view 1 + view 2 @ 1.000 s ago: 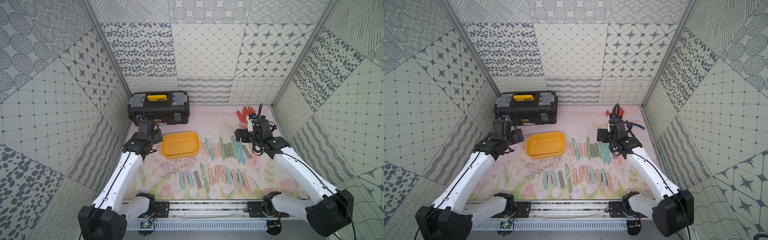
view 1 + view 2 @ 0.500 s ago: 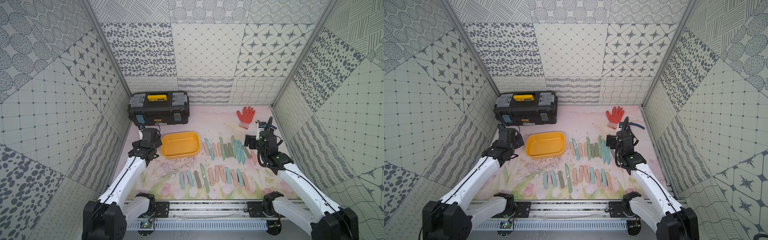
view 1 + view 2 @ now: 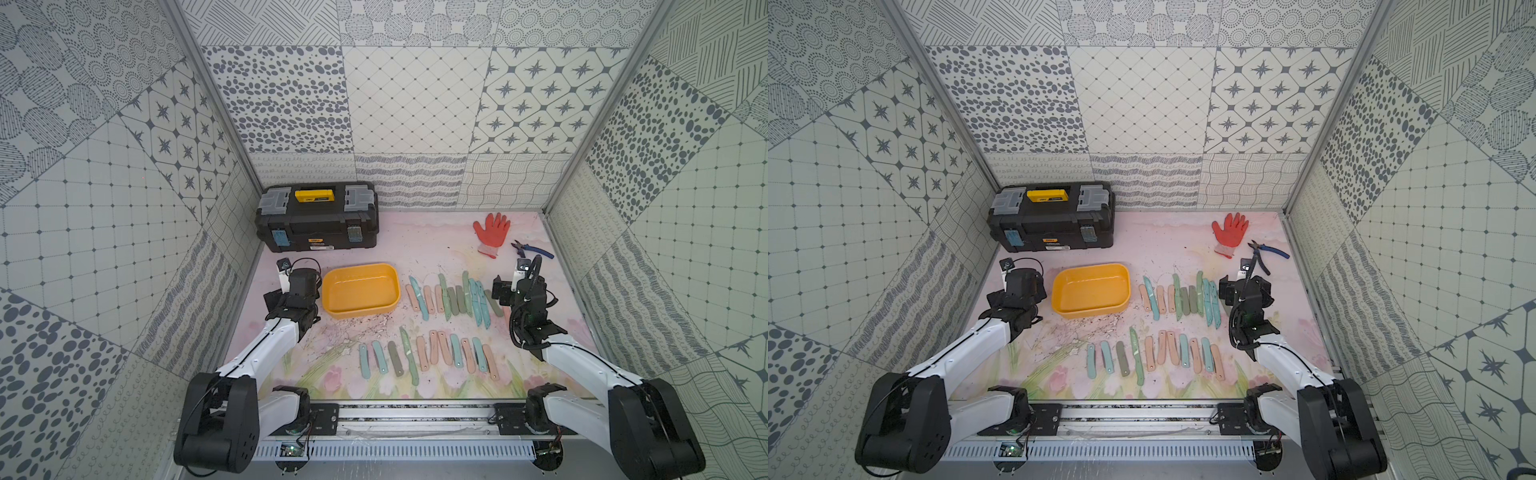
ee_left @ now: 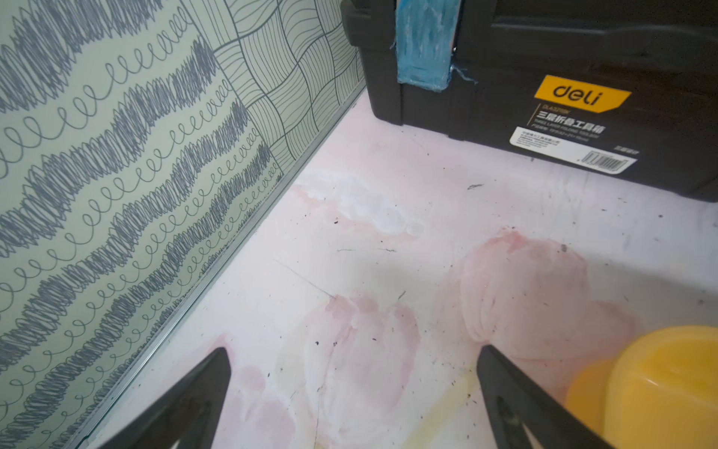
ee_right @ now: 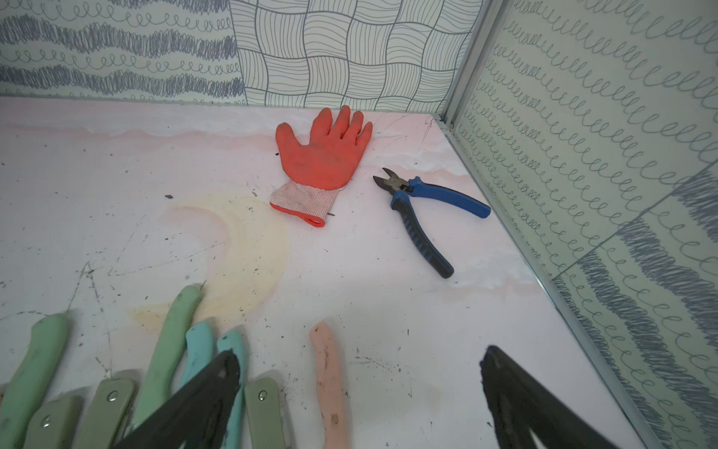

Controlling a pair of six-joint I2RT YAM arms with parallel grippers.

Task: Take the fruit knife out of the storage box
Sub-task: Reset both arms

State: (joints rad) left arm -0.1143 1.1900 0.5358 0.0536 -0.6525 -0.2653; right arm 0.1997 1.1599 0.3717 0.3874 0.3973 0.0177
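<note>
Left end effector (image 4: 353, 350): fingers spread wide, nothing between them, over bare counter (image 4: 369, 241). Black toolbox (image 4: 544, 58) ahead of it. Yellow storage box (image 3: 360, 309) just beside its right finger. Fruit knives (image 3: 457, 300) lie in two rows on the counter, between the box and the right end effector (image 5: 359, 352). That one is also spread, holding nothing. Orange glove (image 5: 322, 155) and blue pliers (image 5: 447, 199) ahead of it.

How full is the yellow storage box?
Empty: the storage box shows only bare yellow floor in both top views; the knives lie outside.
</note>
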